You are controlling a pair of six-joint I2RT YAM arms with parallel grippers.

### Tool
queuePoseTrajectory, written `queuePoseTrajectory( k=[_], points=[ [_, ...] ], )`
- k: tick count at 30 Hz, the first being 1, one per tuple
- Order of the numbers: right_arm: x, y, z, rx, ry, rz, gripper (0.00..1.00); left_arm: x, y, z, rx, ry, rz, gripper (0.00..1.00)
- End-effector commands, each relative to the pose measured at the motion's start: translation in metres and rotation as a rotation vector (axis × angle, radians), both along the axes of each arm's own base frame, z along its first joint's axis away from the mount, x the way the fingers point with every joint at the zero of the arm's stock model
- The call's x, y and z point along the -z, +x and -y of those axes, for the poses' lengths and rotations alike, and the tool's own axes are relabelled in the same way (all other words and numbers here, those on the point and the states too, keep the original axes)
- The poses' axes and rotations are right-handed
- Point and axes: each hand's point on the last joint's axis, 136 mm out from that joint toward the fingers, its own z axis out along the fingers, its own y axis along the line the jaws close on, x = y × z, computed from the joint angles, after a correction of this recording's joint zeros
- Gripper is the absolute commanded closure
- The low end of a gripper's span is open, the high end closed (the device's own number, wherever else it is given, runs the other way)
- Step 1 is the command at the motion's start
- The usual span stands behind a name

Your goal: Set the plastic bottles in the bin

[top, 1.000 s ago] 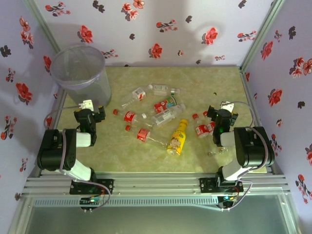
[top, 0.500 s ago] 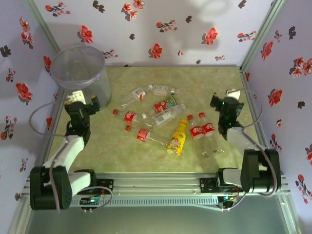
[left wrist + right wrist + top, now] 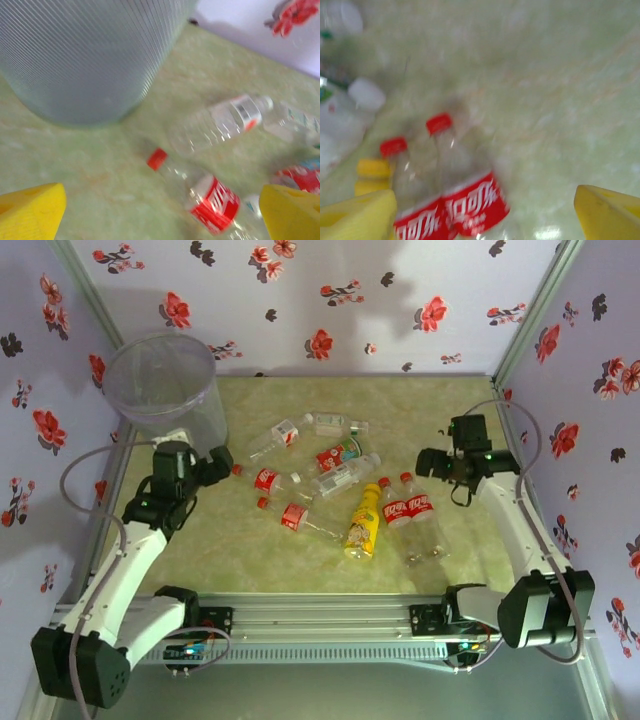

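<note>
The bin [image 3: 190, 418], a translucent grey bucket, stands at the table's back left corner. Several plastic bottles lie across the middle: clear ones with red labels [image 3: 266, 480], paler ones [image 3: 345, 475] and a yellow one [image 3: 362, 523]. My left gripper [image 3: 222, 462] hovers open just right of the bin, over a red-capped bottle [image 3: 212, 202] with the bin's wall [image 3: 85, 55] behind. My right gripper [image 3: 425, 462] is open above two red-labelled bottles [image 3: 407, 508] lying side by side [image 3: 472, 200]. Neither gripper holds anything.
Flowered walls close in the table on the left, back and right. A metal rail [image 3: 320, 615] runs along the near edge. Bare green tabletop [image 3: 470, 410] lies at the back right and in front of the bottles.
Both arms have risen and turned over the table. The left gripper swung out to the right of the bin; the right gripper rose and turned left over the two red-labelled bottles.
</note>
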Motion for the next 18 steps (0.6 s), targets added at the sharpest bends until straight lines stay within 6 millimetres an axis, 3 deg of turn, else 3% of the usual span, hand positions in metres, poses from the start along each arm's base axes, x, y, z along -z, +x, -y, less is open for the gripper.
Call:
queuePoseTrajectory(
  k=[1,11,18],
  points=[
    [0.032,-0.033,-0.015,-0.028,0.071,-0.192,0.11,0.018,-0.018,0.024,0.041,-0.112,-0.091,0.01],
    [0.08,-0.008,-0.034,-0.082,0.114,-0.281,0.26,0.017,-0.021,0.05,0.101,-0.182,-0.09,0.01],
    [0.109,-0.006,-0.026,-0.07,0.055,-0.357,0.26,0.028,-0.022,0.054,0.103,-0.197,-0.11,0.01]
  ],
)
